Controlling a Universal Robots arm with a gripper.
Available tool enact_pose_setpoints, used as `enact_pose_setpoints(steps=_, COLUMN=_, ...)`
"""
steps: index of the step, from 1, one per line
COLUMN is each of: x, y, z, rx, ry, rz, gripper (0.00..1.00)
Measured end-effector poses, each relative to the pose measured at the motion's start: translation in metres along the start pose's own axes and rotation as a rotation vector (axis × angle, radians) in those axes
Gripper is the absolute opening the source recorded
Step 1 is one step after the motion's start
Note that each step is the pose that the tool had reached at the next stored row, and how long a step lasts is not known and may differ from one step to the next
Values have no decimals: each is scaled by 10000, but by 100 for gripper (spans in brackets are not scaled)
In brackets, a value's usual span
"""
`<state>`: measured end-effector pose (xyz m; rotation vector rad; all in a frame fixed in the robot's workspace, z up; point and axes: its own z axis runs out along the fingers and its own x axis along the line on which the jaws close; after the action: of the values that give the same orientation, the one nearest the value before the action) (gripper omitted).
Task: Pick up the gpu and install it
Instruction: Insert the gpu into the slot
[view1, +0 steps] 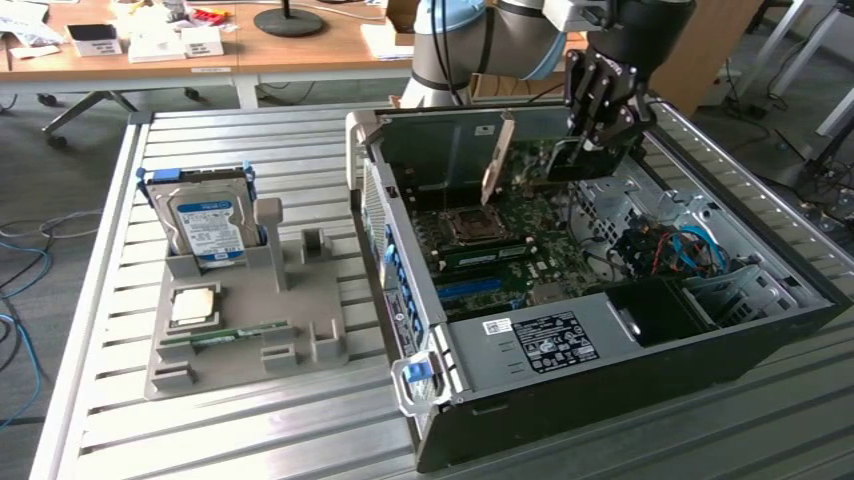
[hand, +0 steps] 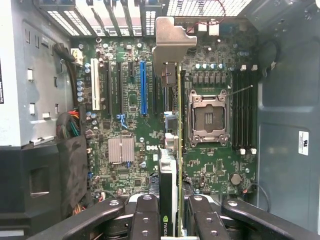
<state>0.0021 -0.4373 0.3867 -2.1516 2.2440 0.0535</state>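
Since the jaws sit half-closed, gripping the gpu edge-down over the motherboard, I'd keep it dead vertical and lower slowly, no twisting.

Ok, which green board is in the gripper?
The gpu, held on edge in the gripper over the motherboard; the narrow memory stick stands on edge on the grey tray.

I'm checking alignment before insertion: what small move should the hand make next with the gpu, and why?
Probably a slight sideways shift toward the blue slot, without lowering yet. The hand grips the gpu edge-on above the motherboard, and its edge seems to lie between that slot and the CPU socket.
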Motion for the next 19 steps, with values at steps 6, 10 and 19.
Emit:
enact_pose_setpoints(steps=6, x=0, y=0, z=10, rx=-1, ry=3, rz=0, gripper=27)
enact_pose_setpoints(steps=10, x=0, y=0, z=19, rx=1, ry=-1, rz=1, gripper=27)
enact_pose_setpoints(steps=19, x=1, y=0, z=39, rx=1, ry=-2, rz=0, gripper=27)
